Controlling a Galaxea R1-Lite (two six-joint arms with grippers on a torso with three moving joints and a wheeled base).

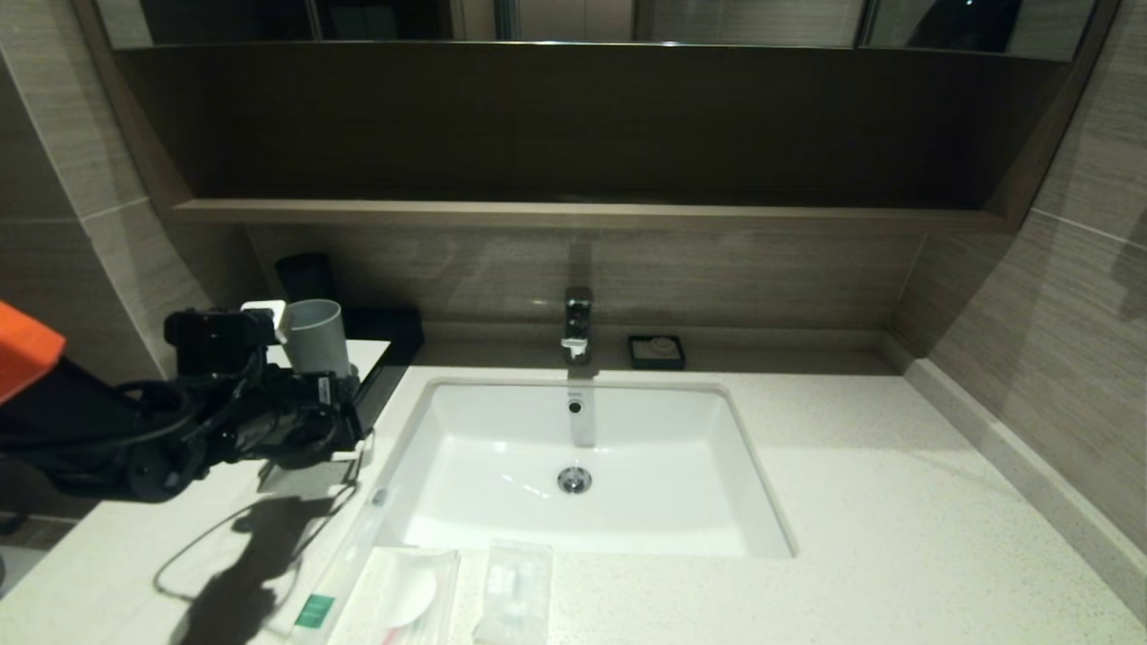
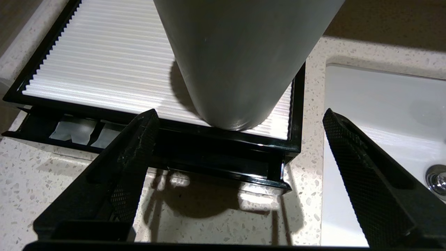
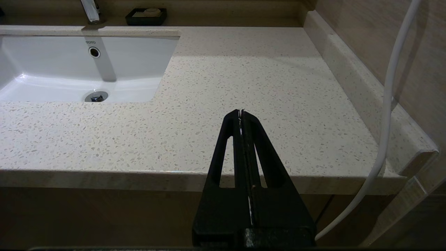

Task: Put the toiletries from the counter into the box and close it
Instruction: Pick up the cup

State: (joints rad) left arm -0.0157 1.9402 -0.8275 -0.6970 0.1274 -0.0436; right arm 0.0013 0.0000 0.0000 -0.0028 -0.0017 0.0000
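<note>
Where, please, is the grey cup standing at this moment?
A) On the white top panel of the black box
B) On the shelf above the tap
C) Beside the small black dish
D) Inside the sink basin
A: the left wrist view shows the grey cup resting upright on the ribbed white top of the box, near its corner by the sink.

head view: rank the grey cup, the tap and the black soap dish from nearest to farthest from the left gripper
1. Grey cup, on the box's white top just behind the open left gripper.
2. Tap, behind the sink's middle.
3. Black soap dish, just right of the tap by the back wall.
</note>
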